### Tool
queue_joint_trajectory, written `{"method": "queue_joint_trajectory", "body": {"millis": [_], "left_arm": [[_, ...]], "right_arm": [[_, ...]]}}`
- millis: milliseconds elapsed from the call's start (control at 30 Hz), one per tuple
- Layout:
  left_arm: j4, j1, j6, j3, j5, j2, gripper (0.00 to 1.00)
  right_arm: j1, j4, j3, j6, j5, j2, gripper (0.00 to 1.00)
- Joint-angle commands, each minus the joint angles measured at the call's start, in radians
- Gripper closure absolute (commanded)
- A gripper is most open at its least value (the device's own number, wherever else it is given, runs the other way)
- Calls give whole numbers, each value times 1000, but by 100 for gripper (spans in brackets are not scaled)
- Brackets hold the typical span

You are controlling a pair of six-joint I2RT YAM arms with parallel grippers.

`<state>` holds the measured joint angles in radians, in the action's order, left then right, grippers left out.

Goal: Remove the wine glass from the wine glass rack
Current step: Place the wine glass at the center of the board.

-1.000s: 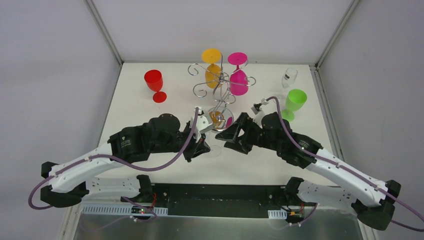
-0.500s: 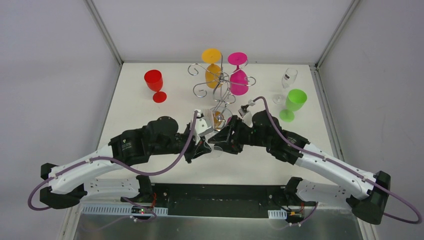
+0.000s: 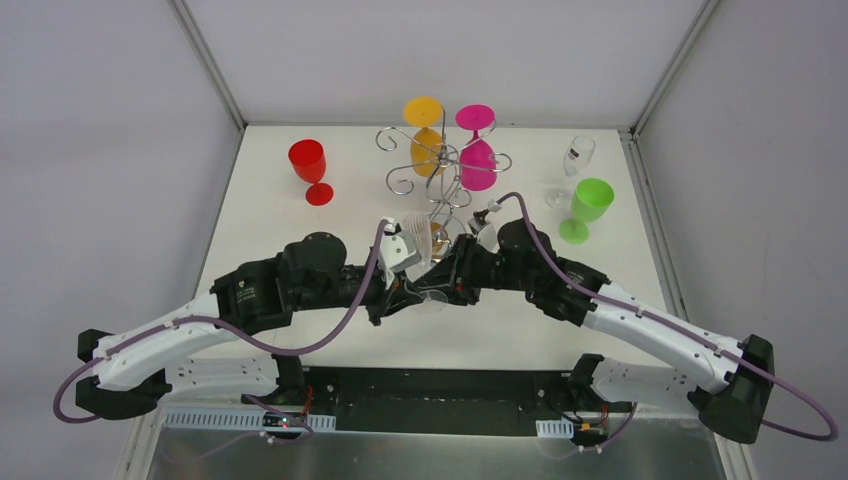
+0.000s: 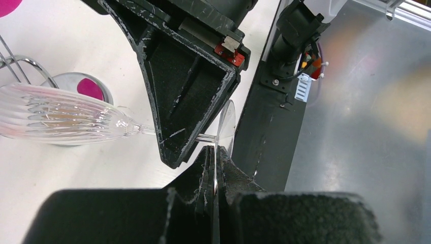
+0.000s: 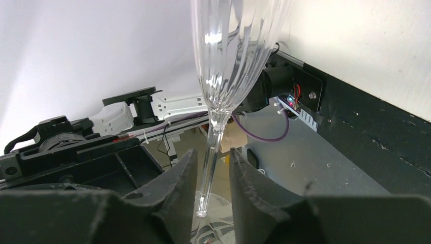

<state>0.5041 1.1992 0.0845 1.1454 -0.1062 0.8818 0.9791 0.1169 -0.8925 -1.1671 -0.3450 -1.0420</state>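
A clear ribbed wine glass (image 3: 418, 236) lies tilted between the two arms, just in front of the wine glass rack (image 3: 441, 165). My left gripper (image 4: 214, 152) is shut on the thin edge of the glass's round foot (image 4: 226, 121). The bowl (image 4: 56, 114) points toward the rack's chrome base (image 4: 76, 81). My right gripper (image 5: 213, 163) is open and straddles the stem (image 5: 211, 147), with a narrow gap on each side of it. From above, the left gripper (image 3: 405, 290) and right gripper (image 3: 441, 281) meet at the glass's foot.
An orange glass (image 3: 425, 125) and a pink glass (image 3: 477, 152) hang upside down on the rack. A red glass (image 3: 310, 166) stands at the back left. A small clear glass (image 3: 577, 160) and a green glass (image 3: 590, 205) stand at the back right.
My right arm has swung left to the glass and its fingers have narrowed around the stem. The left arm has shifted slightly, and the glass's bowl has tilted up.
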Motion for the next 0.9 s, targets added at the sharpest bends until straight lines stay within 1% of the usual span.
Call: {"method": "queue_joint_trajectory", "body": {"millis": [0,100,200,400,467,567,633,733,767,867], "left_arm": [[-49,11,-26,-12,-36,-20,100],[-48,12,-27,-11,-47,-19,100],[-48,11,-31,-9,-57,-18,100],[-47,12,-26,-11,-73,-15,100],[-47,11,-22,-13,-78,-12,100],[-48,11,-14,-18,-80,-13,97],[-47,11,-9,-24,-83,-17,91],[-44,11,2,-37,-95,-33,75],[-44,12,4,-39,-99,-39,68],[-44,11,20,-42,-90,-61,53]], "right_arm": [[-4,-51,-18,-23,-29,-4,71],[-3,-51,-19,-26,-29,-6,74],[-3,-51,-20,-28,-29,-6,80],[-4,-51,-22,-29,-33,-9,99],[-3,-51,-19,-30,-34,-10,100],[-2,-56,-17,-34,-43,-13,100],[-4,-56,-16,-32,-44,-10,100],[-4,-54,-7,-26,-40,3,100],[-5,-49,-5,-23,-40,8,100],[-4,-2,-14,17,-31,27,100]]}}
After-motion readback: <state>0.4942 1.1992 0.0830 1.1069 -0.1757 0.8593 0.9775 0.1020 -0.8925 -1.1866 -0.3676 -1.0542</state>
